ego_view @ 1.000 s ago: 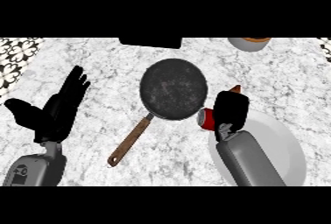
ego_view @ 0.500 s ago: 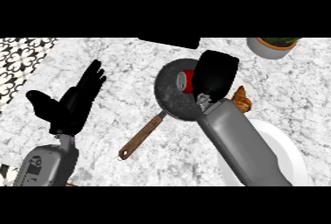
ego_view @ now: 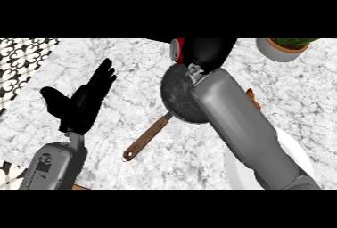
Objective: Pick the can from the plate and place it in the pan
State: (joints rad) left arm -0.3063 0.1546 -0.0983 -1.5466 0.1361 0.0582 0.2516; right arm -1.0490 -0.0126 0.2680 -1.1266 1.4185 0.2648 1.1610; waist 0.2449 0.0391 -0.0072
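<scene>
Head view shows the red can [ego_view: 178, 50] near the top, held in the right hand [ego_view: 209, 52]. The black fingers of that hand are curled round the can, so only a red strip with a pale end peeks out at the hand's left side. The can is up above the far rim of the pan, not down inside it.

The pan [ego_view: 176, 93] is dark and round. It sits on the counter just under the hand, and the grey right forearm [ego_view: 244, 129] lies across its right part. The pan's brown handle [ego_view: 146, 141] sticks out toward the lower left.

The white plate [ego_view: 289, 151] is at the lower right, mostly hidden under the forearm. A small orange-brown thing [ego_view: 252, 97] peeks out beside the arm, near the plate's far edge; I cannot tell what it is.

The left hand [ego_view: 82, 102] is at the left side, well apart from the pan. Its fingers are straight and spread, pointing up, and it holds nothing.

A white pot with a green plant [ego_view: 286, 48] stands at the top right corner. The counter [ego_view: 132, 71] is grey and white marble, with a black-and-white patterned patch [ego_view: 23, 53] at the far left.
</scene>
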